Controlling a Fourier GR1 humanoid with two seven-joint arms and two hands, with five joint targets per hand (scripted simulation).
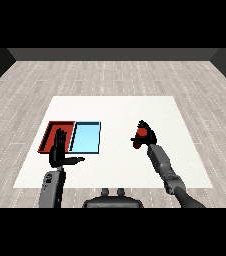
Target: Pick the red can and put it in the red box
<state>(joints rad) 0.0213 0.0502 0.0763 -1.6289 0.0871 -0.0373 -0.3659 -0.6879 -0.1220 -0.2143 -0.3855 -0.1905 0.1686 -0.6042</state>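
Observation:
The red can (141, 133) is at the right middle of the white table, with my right hand (146, 138) curled round it; only the can's top and a bit of its lower left side show between the black fingers. The red tray (51, 135) lies at the left of the table, side by side with the light blue tray (86, 137). My left hand (60, 151) stands upright at the red tray's near edge, fingers straight and thumb stretched out to the right, holding nothing.
The white table (115, 112) stands on a grey wooden floor. The light blue tray lies between the red tray and the can. My right forearm (164, 167) slants in from the lower right.

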